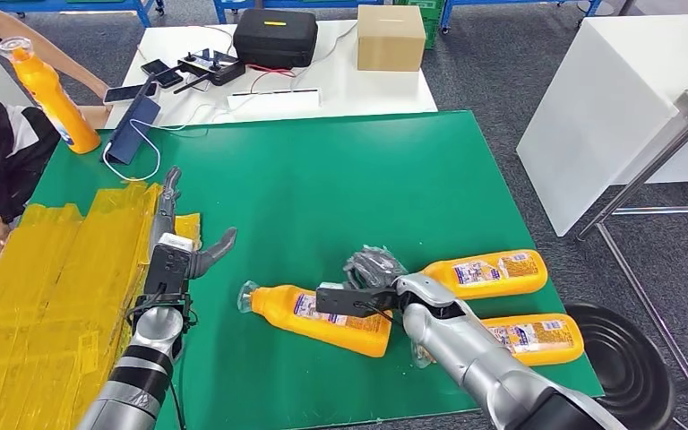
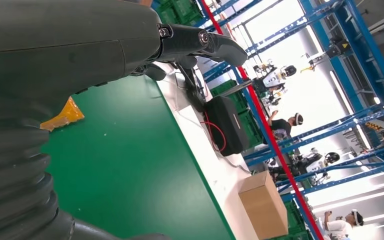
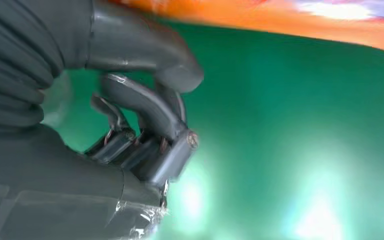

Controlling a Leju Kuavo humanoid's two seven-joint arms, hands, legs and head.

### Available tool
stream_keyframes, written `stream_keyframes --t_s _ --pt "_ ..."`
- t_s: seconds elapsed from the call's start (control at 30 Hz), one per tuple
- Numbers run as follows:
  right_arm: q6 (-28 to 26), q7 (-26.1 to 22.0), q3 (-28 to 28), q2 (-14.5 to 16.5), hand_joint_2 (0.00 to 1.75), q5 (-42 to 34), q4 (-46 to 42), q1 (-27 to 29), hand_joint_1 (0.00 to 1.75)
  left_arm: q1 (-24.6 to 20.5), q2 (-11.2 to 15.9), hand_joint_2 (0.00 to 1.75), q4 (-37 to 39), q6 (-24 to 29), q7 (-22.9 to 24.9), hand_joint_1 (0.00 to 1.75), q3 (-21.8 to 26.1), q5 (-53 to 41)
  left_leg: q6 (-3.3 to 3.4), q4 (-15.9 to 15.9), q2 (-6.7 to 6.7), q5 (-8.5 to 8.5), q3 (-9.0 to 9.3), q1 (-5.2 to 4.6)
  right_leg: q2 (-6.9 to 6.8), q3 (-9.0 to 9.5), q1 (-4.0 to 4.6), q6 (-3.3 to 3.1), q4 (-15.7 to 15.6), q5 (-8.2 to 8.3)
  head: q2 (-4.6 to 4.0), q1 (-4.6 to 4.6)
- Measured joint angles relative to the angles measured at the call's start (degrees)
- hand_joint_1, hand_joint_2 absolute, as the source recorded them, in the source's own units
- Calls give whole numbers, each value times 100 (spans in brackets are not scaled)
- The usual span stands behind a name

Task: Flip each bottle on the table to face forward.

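lying label-up: 3 orange bottles (image 1: 322,319)

Three orange bottles lie on the green mat (image 1: 322,179). The near bottle (image 1: 322,315) points its clear cap left, label up. The right hand (image 1: 372,269) hovers just above its base, fingers curled, next to the far bottle (image 1: 488,273); the third bottle (image 1: 533,338) lies behind the right forearm. The left hand (image 1: 179,246) rests open over yellow tape (image 1: 45,296). A fourth bottle (image 1: 52,94) stands upright at the mat's far left corner.
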Motion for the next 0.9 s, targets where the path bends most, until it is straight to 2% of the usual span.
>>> stream_keyframes --t_s 0.07,0.1,0.23,0.3,0.5,0.63,0.9 --pt "-156 172 96 33 175 182 112 9 10 14 1 175 -1 4 20 0 -1 6 0 0 -8 1 -16 0 -2 -12 0 1 2 1 0 0" --pt "-292 241 125 65 175 262 149 12 0 24 1 175 -1 8 31 0 -1 0 0 0 -8 1 -23 0 -2 -19 0 2 3 2 0 0" --pt "-1019 475 156 257 175 544 174 3 0 96 -7 175 -42 17 88 0 0 -75 0 1 -8 1 -34 1 -1 -34 1 2 4 1 1 -2" --pt "-1211 541 148 324 175 684 27 -1 0 160 -8 175 -101 16 119 0 2 -119 0 1 -9 1 -41 2 -2 -42 2 2 6 0 0 -1" --pt "-1263 717 22 382 175 983 -789 -4 0 300 -9 175 -263 -33 150 0 30 -204 0 1 -10 2 -53 1 -3 -53 0 1 7 0 0 0" --pt "-1385 597 -35 391 175 1081 -1157 43 0 351 -9 175 -330 -35 150 0 65 -226 0 1 -11 2 -55 0 -3 -53 0 1 7 0 0 1" --pt "-1827 568 -79 492 175 1676 -2472 527 0 468 -10 175 -478 -37 153 0 157 -360 -1 0 -12 1 -60 2 -4 -61 1 1 7 -2 1 -1"
